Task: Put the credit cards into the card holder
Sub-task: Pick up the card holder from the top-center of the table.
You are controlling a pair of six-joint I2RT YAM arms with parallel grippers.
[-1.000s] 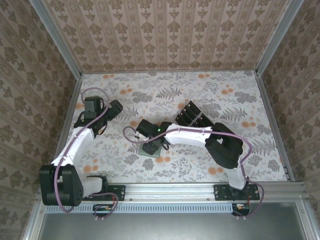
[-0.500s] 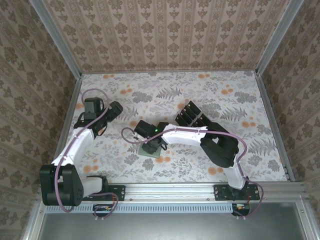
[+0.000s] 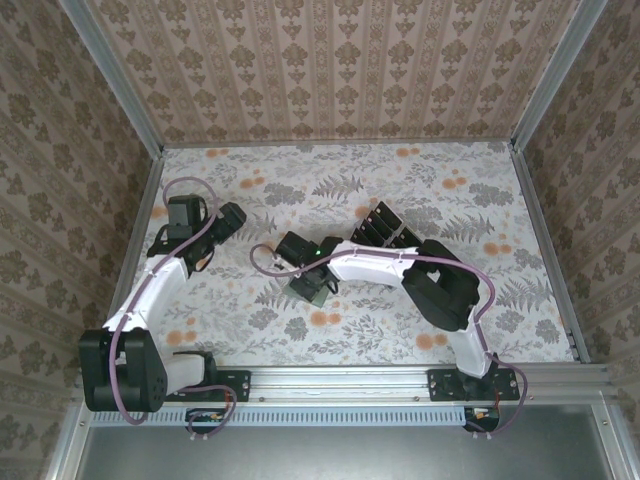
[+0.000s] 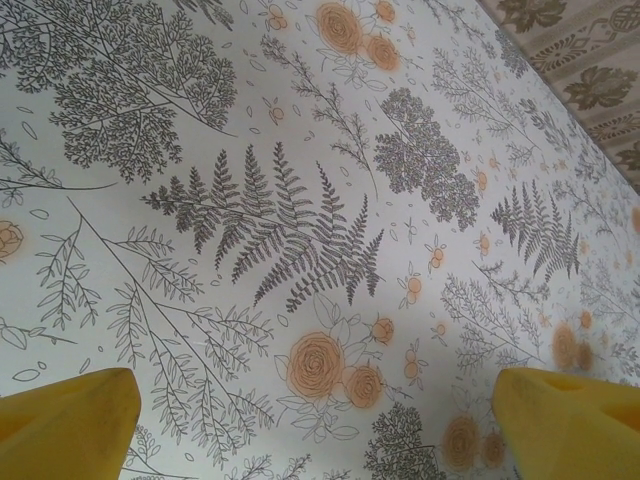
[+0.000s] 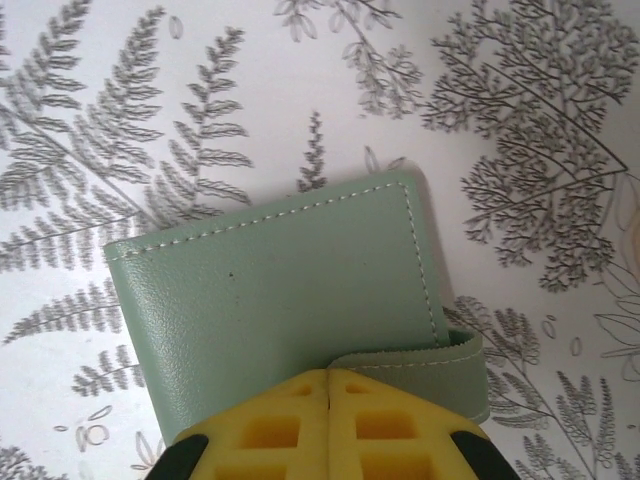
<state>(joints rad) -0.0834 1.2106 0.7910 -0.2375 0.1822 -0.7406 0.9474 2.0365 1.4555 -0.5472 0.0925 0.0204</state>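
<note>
The right gripper is clamping the card holder by its strap. This shallow bite is risking a slip.

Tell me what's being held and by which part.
The right gripper is pinched shut on the card holder, gripping the strap. The left gripper is open, holding nothing.

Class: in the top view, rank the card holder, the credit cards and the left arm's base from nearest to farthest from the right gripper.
1. card holder: pinched between the fingers of the right gripper, mid-table.
2. credit cards: behind it, to the right.
3. left arm's base: at the near left corner.
</note>
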